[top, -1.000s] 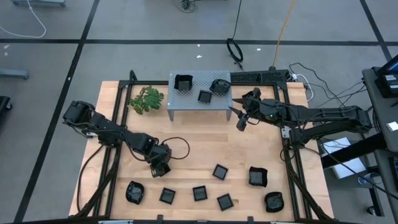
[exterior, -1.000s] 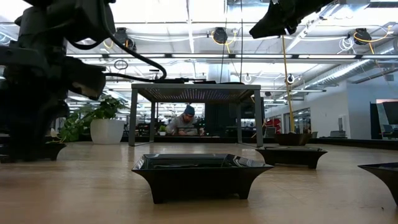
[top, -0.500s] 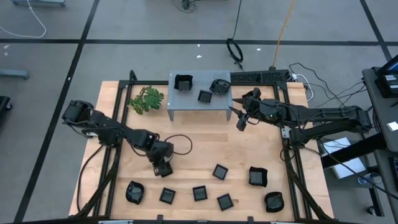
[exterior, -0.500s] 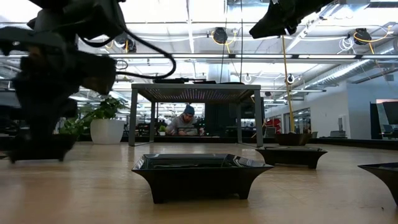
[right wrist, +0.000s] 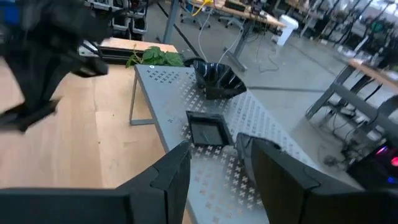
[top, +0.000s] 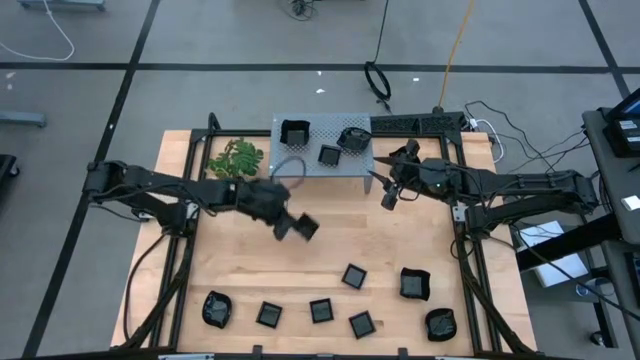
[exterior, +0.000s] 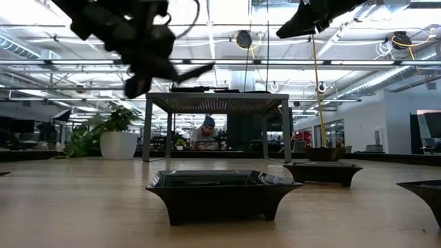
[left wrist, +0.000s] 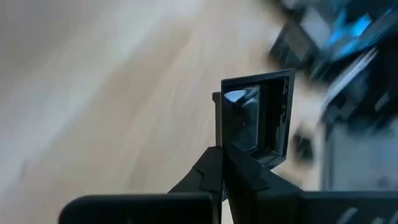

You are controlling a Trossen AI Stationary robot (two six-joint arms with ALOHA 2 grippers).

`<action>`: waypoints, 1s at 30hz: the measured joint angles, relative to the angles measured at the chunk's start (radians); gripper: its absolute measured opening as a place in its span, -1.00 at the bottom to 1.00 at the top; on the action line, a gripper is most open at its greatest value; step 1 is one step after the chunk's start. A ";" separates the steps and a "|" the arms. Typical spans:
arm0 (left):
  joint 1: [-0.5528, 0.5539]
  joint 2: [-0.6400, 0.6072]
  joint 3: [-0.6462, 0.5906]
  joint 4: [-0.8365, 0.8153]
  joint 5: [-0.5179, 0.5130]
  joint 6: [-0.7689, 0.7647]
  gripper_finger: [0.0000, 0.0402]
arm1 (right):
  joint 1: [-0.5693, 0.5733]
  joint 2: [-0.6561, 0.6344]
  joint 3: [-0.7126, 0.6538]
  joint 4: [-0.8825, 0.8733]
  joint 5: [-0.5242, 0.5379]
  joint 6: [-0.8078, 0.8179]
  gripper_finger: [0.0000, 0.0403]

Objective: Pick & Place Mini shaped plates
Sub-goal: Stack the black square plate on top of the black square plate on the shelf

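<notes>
While airborne, L gripper (top: 291, 226) pinches plate (top: 307, 229).

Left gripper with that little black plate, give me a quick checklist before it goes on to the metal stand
1. Left gripper shut on the square plate, held by its edge: ok.
2. Plate lifted clear of the table: ok.
3. Free space on the perforated stand among its three plates: ok.
4. Right gripper open, holding nothing, beside the stand's right end; clearance from the path: cannot tell.
5. Green sprig lies left of the stand, off its top: ok.
</notes>
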 joint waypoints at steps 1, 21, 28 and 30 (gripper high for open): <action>0.011 -0.002 0.000 0.061 -0.008 -0.007 -0.93 | 0.000 -0.003 0.000 0.003 0.001 -0.019 -0.23; 0.147 0.095 0.408 -0.110 -0.424 0.057 -0.95 | -0.070 -0.199 0.000 0.044 -0.001 -0.158 -0.23; 0.168 0.225 0.527 -0.120 -0.412 0.080 -0.95 | -0.073 -0.207 0.000 0.031 -0.002 -0.190 -0.23; 0.176 0.241 0.552 -0.119 -0.412 0.080 -0.97 | -0.073 -0.208 0.000 0.020 -0.001 -0.192 -0.23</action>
